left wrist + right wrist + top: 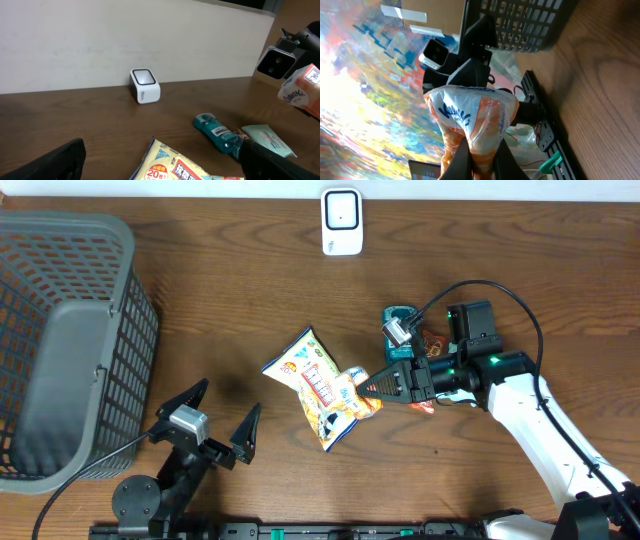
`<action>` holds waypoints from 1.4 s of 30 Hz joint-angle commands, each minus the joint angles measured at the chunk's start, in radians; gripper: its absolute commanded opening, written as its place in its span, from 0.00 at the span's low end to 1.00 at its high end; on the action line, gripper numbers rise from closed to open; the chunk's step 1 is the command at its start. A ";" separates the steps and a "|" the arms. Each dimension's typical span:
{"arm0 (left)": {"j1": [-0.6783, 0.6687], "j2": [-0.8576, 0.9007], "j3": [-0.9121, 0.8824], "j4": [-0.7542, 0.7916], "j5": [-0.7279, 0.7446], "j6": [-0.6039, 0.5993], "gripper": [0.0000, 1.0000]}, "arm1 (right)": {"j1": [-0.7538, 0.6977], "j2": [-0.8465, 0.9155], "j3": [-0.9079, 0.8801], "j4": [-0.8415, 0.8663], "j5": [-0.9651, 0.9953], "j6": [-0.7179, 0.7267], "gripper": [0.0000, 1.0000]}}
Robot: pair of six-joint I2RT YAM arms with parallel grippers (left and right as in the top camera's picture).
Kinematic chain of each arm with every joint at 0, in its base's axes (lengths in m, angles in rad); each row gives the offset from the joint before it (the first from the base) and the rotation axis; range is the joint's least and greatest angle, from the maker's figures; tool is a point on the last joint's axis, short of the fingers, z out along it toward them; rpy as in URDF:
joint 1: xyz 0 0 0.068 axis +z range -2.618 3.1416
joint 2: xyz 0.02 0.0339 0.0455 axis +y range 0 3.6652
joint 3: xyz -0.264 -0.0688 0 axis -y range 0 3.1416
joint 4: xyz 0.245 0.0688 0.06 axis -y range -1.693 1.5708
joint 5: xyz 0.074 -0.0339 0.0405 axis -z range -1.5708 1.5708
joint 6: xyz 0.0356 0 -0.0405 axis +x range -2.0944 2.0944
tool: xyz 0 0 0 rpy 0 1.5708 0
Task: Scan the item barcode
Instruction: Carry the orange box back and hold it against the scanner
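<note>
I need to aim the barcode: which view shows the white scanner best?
Left wrist: the scanner stands unblocked, top window and side both visible. Overhead shows the scanner only from above, at the far edge of the table. The right wrist view does not show it.

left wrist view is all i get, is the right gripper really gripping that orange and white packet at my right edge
Observer: Yes. In the right wrist view the right gripper is shut on the orange and white packet, which is pinched between its fingers.
Operator: where's the basket, can't see it
Observer: Overhead, the grey basket stands at the table's left side, well away from the scanner.
Operator: and where's my own gripper sitting
Observer: The left gripper is open with nothing in it, between the basket and the snack bag, touching neither.
</note>
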 commanded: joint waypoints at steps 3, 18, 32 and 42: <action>-0.004 -0.007 0.002 0.001 0.010 -0.005 0.98 | 0.003 -0.008 -0.001 -0.004 -0.027 -0.042 0.01; -0.004 -0.007 0.002 0.001 0.010 -0.005 0.98 | 0.000 -0.009 -0.007 -0.223 0.033 -0.274 0.01; -0.004 -0.007 0.002 0.001 0.010 -0.005 0.98 | -0.106 -0.082 -0.007 -0.534 0.063 -0.597 0.01; -0.004 -0.007 0.002 0.001 0.010 -0.005 0.98 | -0.106 -0.094 -0.007 -0.203 0.101 -0.562 0.01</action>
